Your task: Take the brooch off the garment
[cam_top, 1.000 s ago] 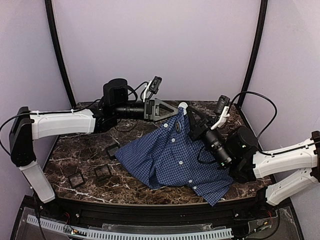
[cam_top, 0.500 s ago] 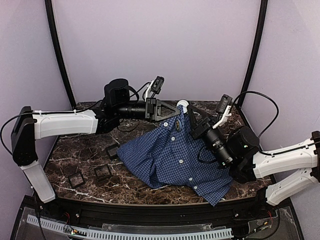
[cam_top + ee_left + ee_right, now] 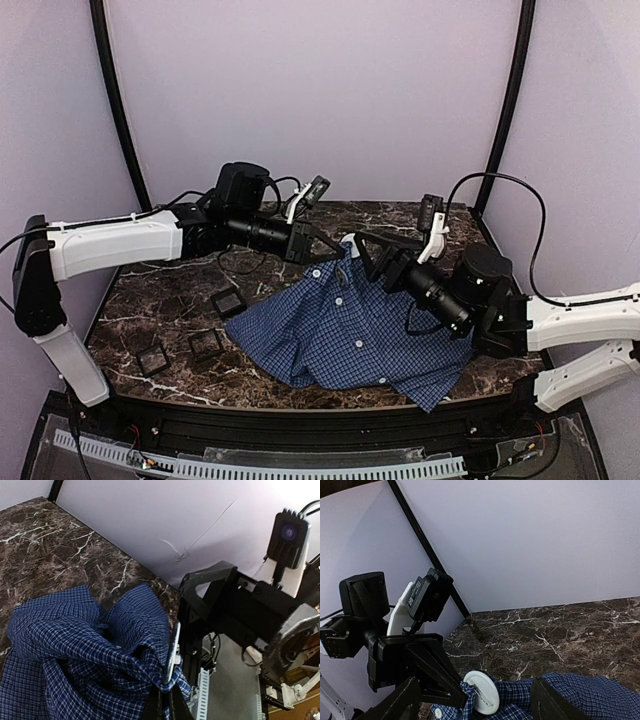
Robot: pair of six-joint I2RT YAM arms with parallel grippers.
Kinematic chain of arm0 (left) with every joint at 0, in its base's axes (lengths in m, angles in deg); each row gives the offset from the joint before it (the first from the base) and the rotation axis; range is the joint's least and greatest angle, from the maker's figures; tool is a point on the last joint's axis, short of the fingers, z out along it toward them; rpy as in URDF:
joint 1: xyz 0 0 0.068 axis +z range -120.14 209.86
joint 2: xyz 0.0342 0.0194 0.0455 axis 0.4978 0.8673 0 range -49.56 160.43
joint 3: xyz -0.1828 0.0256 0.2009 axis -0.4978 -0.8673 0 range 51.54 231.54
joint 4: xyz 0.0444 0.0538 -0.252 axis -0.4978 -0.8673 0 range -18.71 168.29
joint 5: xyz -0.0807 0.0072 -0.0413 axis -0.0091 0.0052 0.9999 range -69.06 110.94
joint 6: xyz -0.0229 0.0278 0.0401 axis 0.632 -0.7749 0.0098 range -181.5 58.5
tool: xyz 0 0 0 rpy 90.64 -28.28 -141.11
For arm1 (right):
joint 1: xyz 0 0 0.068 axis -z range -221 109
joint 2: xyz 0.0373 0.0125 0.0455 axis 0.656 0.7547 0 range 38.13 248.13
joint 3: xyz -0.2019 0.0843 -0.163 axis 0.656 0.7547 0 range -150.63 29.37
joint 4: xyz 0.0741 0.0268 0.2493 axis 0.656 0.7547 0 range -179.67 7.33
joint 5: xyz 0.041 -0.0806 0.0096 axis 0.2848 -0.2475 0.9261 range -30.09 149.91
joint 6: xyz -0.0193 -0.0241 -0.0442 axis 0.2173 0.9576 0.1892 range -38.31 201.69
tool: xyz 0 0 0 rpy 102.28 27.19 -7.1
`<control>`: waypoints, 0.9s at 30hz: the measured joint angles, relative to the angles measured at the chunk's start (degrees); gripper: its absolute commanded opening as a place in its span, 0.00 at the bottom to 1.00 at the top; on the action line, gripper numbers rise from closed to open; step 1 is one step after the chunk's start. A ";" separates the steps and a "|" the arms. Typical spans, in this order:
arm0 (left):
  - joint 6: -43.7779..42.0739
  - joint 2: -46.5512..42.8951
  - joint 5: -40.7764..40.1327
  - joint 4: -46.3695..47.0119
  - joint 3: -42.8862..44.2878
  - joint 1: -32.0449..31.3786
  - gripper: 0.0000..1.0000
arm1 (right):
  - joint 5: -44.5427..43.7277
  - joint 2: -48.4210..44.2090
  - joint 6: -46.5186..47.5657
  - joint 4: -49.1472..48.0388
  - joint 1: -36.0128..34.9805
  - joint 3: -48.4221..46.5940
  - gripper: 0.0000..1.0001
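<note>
Marble-patterned table: a blue checked shirt lies bunched, its collar end held up by the left gripper, which is pressed together on cloth just beside the white round brooch. Right gripper hovers spread around the brooch. If that pinch slips, the shirt may drag along or the pin may tear the weave.

One checked shirt lies mid-bench. I count one round white brooch on it and four white buttons showing from above. Three small black squares sit at the shirt's 9 o'clock. My two arms carry one camera each.
</note>
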 measured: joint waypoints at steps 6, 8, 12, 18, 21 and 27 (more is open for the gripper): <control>-14.01 -0.81 -5.33 -17.09 2.45 0.00 0.01 | 9.55 -1.40 -0.96 21.09 4.20 -8.66 0.75; -17.64 -0.94 -6.56 -20.79 2.45 0.00 0.01 | 15.02 -1.36 -0.79 26.16 6.56 -10.67 0.74; -23.54 -1.29 -6.97 -25.05 2.27 0.00 0.01 | 28.37 -0.79 -0.61 32.28 11.85 -11.39 0.69; -26.99 -2.08 -3.34 -26.40 0.17 -0.02 0.01 | 42.47 2.99 0.57 35.23 14.71 -11.39 0.57; -27.43 -2.08 -1.38 -26.75 -0.46 -0.09 0.01 | 46.82 4.83 0.50 35.01 14.91 -11.32 0.51; -27.93 -2.45 1.22 -26.75 -0.59 -0.11 0.01 | 51.87 7.82 0.70 32.81 15.30 -11.39 0.36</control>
